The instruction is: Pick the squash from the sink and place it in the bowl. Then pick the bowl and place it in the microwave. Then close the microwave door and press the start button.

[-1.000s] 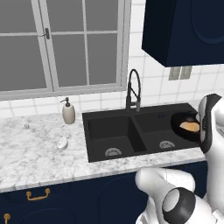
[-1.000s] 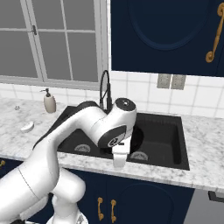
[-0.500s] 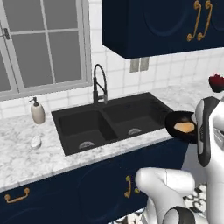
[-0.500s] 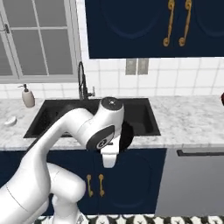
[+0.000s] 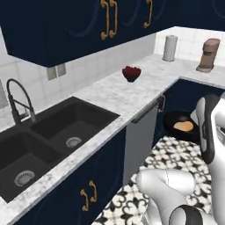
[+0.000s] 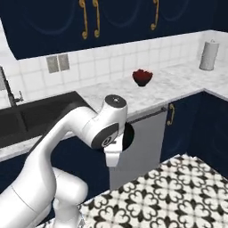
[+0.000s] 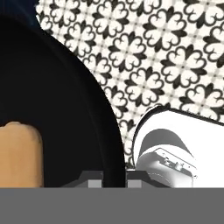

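The glossy black bowl [image 5: 172,122] hangs over the patterned floor with the orange-tan squash [image 5: 183,126] lying inside it. In the hand view the bowl [image 7: 57,113] takes up the left side, and the squash [image 7: 19,153] sits at its lower left. My gripper [image 7: 115,178] is shut on the bowl's rim, one fingertip on each side of the wall. In the right base view the arm covers most of the bowl [image 6: 129,135]. The black sink [image 5: 90,107] with its arched faucet [image 5: 17,102] lies far off to the left. The microwave and its door are out of view.
A marble counter [image 5: 118,94] runs right into a corner and carries a dark bowl of red fruit [image 5: 131,73], a paper towel roll [image 5: 170,47] and a brown coffee machine [image 5: 208,55]. A grey dishwasher front [image 5: 140,138] sits under the counter. Navy cabinets hang above.
The whole picture has shifted: the camera has swung right, so the sink slid to the left and the counter corner came into view. The bowl with the squash stays in my grip.
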